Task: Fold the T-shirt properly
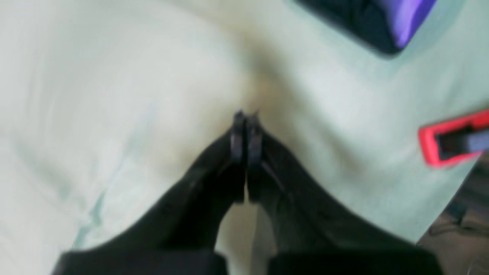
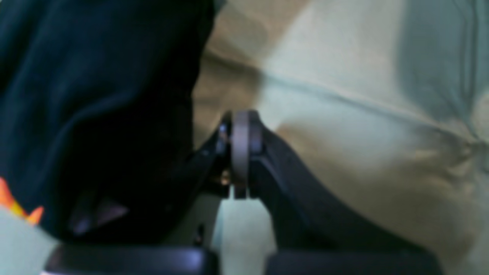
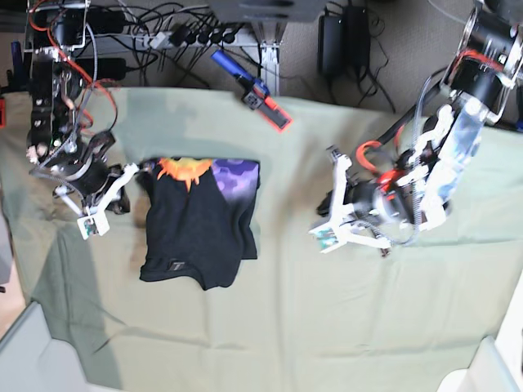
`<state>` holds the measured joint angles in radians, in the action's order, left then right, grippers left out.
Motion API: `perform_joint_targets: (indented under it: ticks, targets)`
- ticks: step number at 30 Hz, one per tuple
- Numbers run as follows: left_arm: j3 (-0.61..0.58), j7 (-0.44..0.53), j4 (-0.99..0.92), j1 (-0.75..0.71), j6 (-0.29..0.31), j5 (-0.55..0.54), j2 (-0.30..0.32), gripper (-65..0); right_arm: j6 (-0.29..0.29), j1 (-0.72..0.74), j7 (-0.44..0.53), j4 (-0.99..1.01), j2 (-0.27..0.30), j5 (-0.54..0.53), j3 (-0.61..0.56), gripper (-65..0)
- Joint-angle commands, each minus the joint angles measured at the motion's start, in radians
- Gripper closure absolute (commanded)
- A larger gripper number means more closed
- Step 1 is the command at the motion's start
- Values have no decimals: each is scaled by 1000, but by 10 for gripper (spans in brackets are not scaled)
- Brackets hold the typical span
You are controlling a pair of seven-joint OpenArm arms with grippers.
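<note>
The black T-shirt [image 3: 200, 224] lies folded on the pale green cloth [image 3: 327, 327], with an orange and purple print along its far edge. My right gripper [image 3: 121, 202] is shut just off the shirt's left side. In the right wrist view the shut gripper [image 2: 238, 114] has the black shirt below it to the left, and nothing shows between the pads. My left gripper [image 3: 320, 202] is shut and empty over bare cloth to the right of the shirt. In the left wrist view the gripper [image 1: 246, 114] has a shirt corner [image 1: 363, 26] ahead to its right.
A red and blue tool [image 3: 260, 96] lies at the cloth's back edge; it also shows in the left wrist view [image 1: 450, 141]. Cables and power bricks [image 3: 180, 33] lie beyond the back edge. The cloth [image 2: 344, 76] is wrinkled.
</note>
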<state>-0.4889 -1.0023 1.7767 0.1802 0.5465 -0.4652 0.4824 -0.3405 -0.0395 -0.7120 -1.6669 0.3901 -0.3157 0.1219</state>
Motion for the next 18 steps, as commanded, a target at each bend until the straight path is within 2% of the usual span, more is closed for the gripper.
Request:
perform_joint_targets:
  ticks: [1,7,11,18]
  targets:
    - [39,14,36,-10,11,-22,18,0,-57,-3,14,-29,14,-7,14,0]
    - [270,10,127,-193,28,-87,82,0,-56,-99,-4,-83,14,-7,23,0]
    - [439,1,163,-320,95,-188,83,0,-57,-169,-5,-127,14,-7,23,0]
    - [712,-17,169,-555,140,-279,83,0,-56,-331,-7,-217,14,-7,23,0]
